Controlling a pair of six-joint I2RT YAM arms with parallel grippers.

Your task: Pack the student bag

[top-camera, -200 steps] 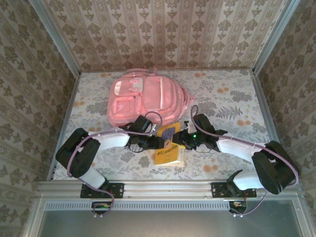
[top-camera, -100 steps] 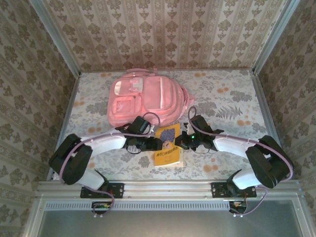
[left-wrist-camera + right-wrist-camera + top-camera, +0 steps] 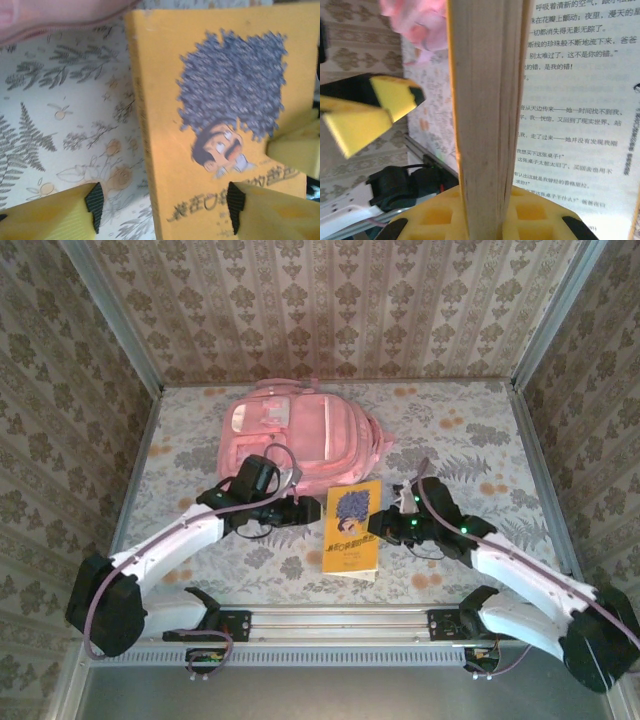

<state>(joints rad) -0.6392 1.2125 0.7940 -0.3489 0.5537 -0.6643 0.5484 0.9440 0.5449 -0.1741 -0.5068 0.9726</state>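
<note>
Beside the book (image 3: pixel 352 530), left pincer (image 3: pixel 308 510) has withdrawn.

The yellow book (image 3: pixel 351 528) sits between the left gripper (image 3: pixel 312 511) and right gripper (image 3: pixel 379 531), barring passage there. The student bag (image 3: pixel 300 435) blocks part of the back; the table (image 3: pixel 480 440) at far right looks passable.

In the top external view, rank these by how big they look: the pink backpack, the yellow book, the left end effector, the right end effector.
1. pink backpack, clearly largest
2. yellow book
3. left end effector and right end effector: both smaller than the book, too alike to rank
</note>
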